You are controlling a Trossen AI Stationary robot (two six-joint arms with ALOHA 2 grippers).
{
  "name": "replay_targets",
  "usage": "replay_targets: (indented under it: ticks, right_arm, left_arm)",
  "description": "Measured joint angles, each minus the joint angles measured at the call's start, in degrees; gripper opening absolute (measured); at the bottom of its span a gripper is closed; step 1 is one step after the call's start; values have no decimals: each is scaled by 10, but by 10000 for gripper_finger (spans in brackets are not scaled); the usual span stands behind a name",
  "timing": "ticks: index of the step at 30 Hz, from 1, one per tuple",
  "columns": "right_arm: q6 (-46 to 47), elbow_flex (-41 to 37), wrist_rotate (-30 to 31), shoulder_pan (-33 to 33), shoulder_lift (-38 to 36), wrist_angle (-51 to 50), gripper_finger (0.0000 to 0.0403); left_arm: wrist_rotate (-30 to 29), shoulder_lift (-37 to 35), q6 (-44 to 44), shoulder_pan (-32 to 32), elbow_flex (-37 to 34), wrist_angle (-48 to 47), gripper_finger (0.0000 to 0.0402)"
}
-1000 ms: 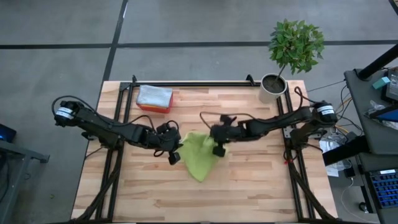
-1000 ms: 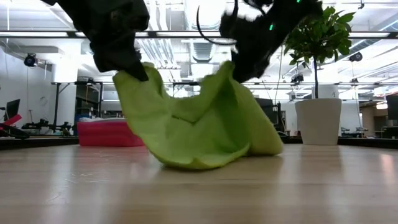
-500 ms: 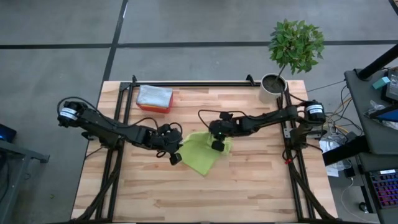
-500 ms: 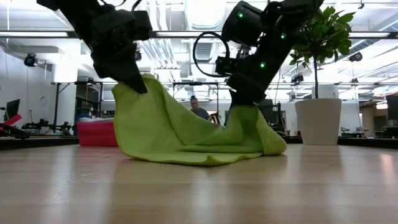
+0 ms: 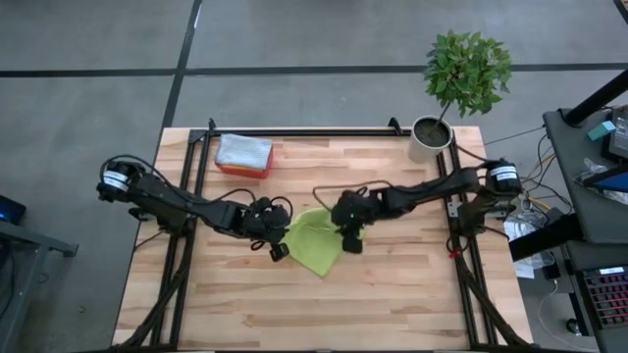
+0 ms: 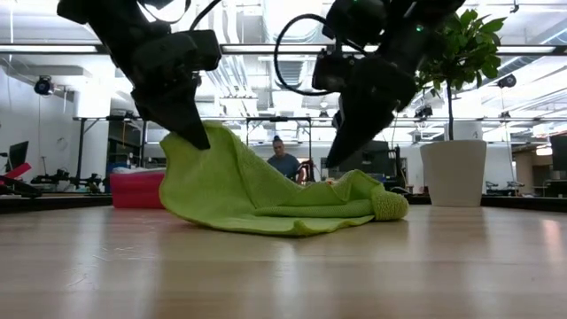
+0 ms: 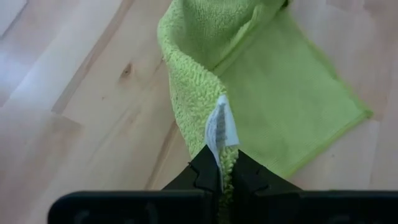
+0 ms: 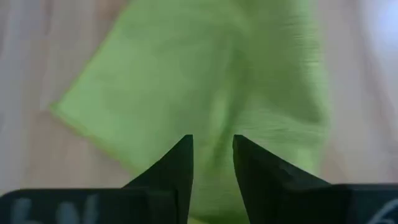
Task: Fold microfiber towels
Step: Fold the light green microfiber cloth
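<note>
A lime green microfiber towel [image 5: 316, 245] lies mostly on the table's middle, and its left corner is raised. My left gripper [image 5: 278, 247] is shut on that corner; it also shows in the low view [image 6: 197, 137]. My right gripper [image 5: 350, 241] is open and empty just above the towel's right side [image 6: 368, 190], which rests bunched on the table. In the right wrist view the towel [image 8: 205, 81] lies below my open right gripper [image 8: 212, 152]. My left gripper pinches the towel's left corner [image 7: 217, 134], where a white label is sewn, between its two fingers. The fingers come slanting down from above and from the table's left. The corner is held up off the table, and the cloth slopes down from it to the table.
A pink-red bin [image 5: 243, 155] with folded towels stands at the far left and also shows in the low view [image 6: 140, 189]. A potted plant [image 5: 432, 137] stands at the far right corner. A person [image 6: 283, 165] is in the room behind the table.
My right gripper has gone down to the table with the towel's right side, let go of it and risen a little. That side, lifted a second ago, now lies bunched on the table. My left gripper keeps the other corner raised.
</note>
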Motion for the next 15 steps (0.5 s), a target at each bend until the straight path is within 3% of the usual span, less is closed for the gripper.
replay_targets:
  ticks: [3,8,15]
  right_arm:
    - [7,-3,9,24,16,15,101]
    - [22,-2,104,38,38,28,101]
    - [16,-2,105,39,54,57,96]
  left_arm:
    - [-9,-3,0,0,0,0,0]
    - [-9,-3,0,0,0,3,0]
    - [-9,-3,0,0,0,3,0]
